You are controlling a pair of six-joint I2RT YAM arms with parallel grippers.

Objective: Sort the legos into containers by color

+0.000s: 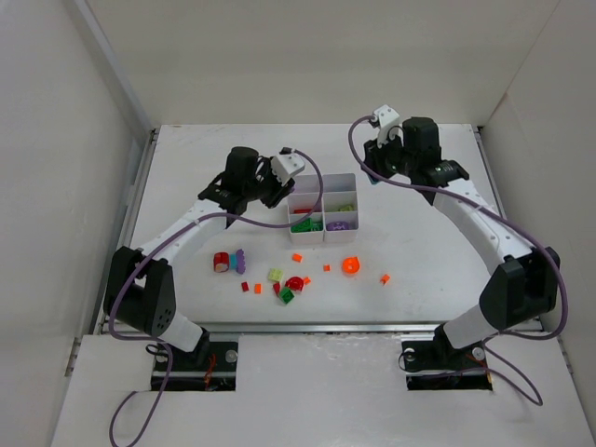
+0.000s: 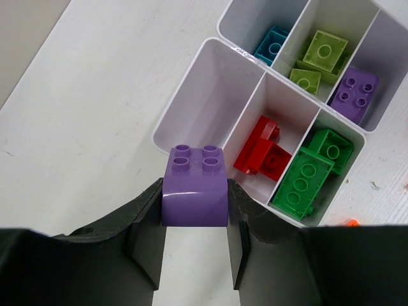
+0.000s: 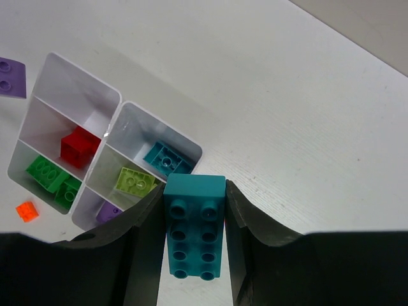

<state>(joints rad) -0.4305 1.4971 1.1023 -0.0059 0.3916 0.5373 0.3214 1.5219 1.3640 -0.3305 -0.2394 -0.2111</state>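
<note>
Left pincer (image 2: 194,194), closed partway, grips purple four-bump plastic brick (image 2: 194,185) beside white six-box plastic tray (image 2: 191,95) in middle of table (image 1: 419,242). Right pincer (image 3: 194,197), closed partway, grips long blue-green plastic brick (image 3: 194,236) beside tray.

Right wrist view: purple piece (image 3: 11,76) clipped by left picture edge, off the tray (image 3: 76,67) far corner. Boxed purple brick (image 3: 107,214) in a corner compartment mostly hidden behind right gripper (image 3: 194,191) finger (image 3: 143,255); boxed cyan brick (image 3: 167,159) part-covered by held cyan brick (image 3: 194,236). Left wrist view: tray's far half cut off at top and right picture edges; held purple brick (image 2: 194,197) flanks covered by left gripper (image 2: 194,191) fingers; orange bit (image 2: 350,222) half hidden behind its body. Top view: held bricks hidden under the wrists; small orange bits (image 1: 297,257) toward the worktop (image 1: 438,242) near edge too small to tell shape
</note>
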